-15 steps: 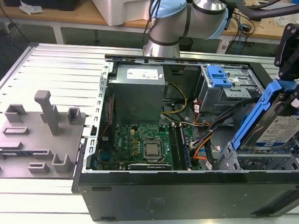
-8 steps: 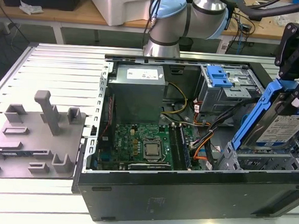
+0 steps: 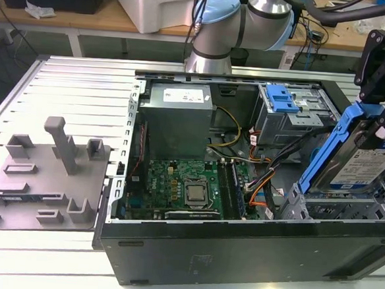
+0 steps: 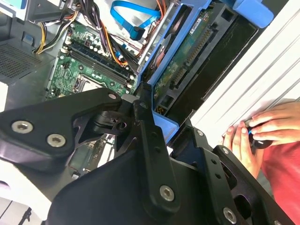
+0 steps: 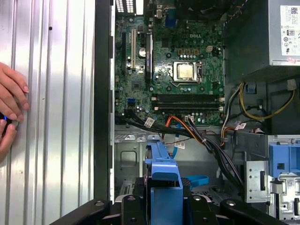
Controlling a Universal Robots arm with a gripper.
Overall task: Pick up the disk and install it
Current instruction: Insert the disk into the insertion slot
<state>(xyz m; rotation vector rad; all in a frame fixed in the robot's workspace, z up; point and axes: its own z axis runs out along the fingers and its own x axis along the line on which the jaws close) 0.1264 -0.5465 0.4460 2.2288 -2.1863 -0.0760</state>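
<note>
Gripper (image 3: 377, 121): one, black, fingers clamped on the blue bracket at the upper end of the disk (image 3: 369, 167). One disk, hanging tilted just below the fingers, over the open computer case (image 3: 238, 243) at the exterior view's right end. Silver body, white-and-blue label, blue frame; the second wrist view shows its green circuit-board underside. One grey power supply box (image 3: 179, 117). One person's two hands hold a small black object at the ribbed table (image 3: 71, 83).

The computer case (image 3: 238, 247) lay on the desk (image 3: 71, 83), a fixture plate (image 3: 40, 190) beside it at the exterior view's left. The disk (image 3: 366, 163) stood tilted above the case's opposite end.
</note>
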